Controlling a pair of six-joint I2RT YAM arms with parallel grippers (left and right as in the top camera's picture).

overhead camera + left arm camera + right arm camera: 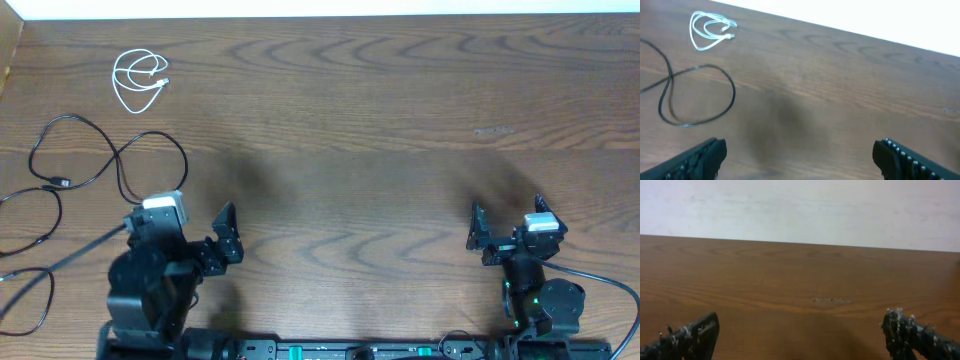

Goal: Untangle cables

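A white cable (139, 81) lies coiled by itself at the far left; it also shows in the left wrist view (715, 28). A thin black cable (183, 160) loops across the left side, with a small plug (62, 183), and its loop shows in the left wrist view (733, 92). More black cable (48, 288) curls at the left edge. My left gripper (182, 225) (800, 155) is open and empty, just right of the black loops. My right gripper (512, 218) (800, 335) is open and empty at the near right, far from the loose cables.
The wooden table (360, 130) ends at a white wall along the far side (800, 210). A thicker black cord (70, 258) runs from the left wrist camera, and another (600, 280) from the right wrist camera. A small scuff (493, 131) marks the wood.
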